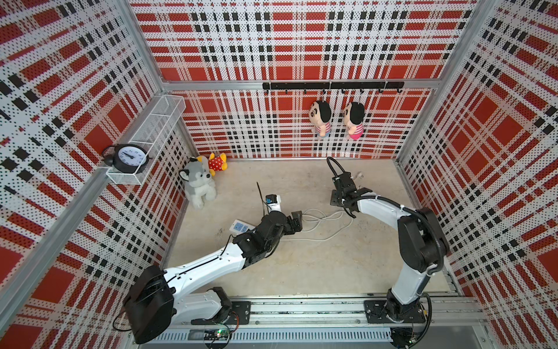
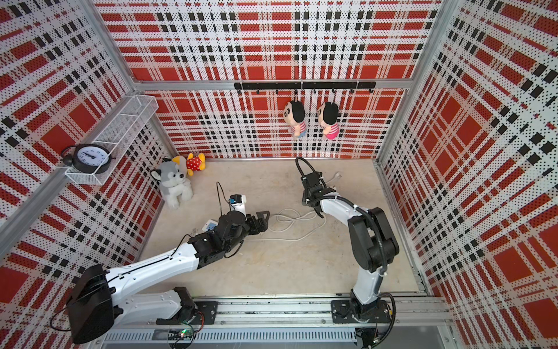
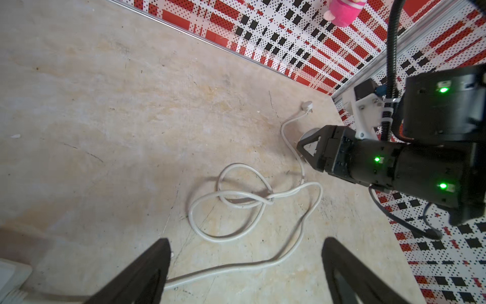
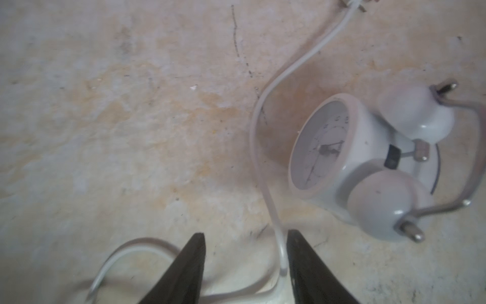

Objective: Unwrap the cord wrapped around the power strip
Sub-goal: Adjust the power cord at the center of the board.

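In both top views the white rectangular plastic power strip with blue socket panels [image 1: 240,226] lies on the mottled beige counter [image 1: 302,272], partly hidden under the left arm. Its long thin white cord [image 1: 320,222] sprawls in loose loops between the two arms.

The left wrist view shows the left gripper [image 3: 247,240] with jaws wide and holding nothing. The loops lie on the counter beyond them.

In the right wrist view the right gripper [image 4: 246,233] has its jaws partway apart. A strand of cord runs between them, just beside one finger, near a small round white alarm clock [image 4: 342,158].
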{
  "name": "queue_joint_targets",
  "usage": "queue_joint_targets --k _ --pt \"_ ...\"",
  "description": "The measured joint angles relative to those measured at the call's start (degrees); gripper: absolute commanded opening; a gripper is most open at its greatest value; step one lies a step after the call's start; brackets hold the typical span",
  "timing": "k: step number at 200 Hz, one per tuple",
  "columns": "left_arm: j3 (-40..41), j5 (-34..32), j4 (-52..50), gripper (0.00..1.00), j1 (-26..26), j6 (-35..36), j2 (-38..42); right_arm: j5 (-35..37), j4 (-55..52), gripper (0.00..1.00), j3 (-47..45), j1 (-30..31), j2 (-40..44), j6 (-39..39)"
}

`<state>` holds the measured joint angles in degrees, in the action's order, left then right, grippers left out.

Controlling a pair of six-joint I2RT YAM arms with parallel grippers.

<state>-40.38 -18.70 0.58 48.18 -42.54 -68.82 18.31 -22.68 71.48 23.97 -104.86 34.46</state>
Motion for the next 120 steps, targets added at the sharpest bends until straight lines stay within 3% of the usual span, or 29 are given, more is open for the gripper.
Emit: queue_joint_targets --k 66,120 --pt "5.09 6.40 6.29 0.83 0.50 -6.51 -7.63 3.45 -1.07 0.39 0.81 0.00 -6.01 2.16" --pt "5.92 6.73 9.64 0.78 2.73 -5.62 -9.38 3.45 -0.44 0.18 1.64 -0.17 -8.31 2.08"
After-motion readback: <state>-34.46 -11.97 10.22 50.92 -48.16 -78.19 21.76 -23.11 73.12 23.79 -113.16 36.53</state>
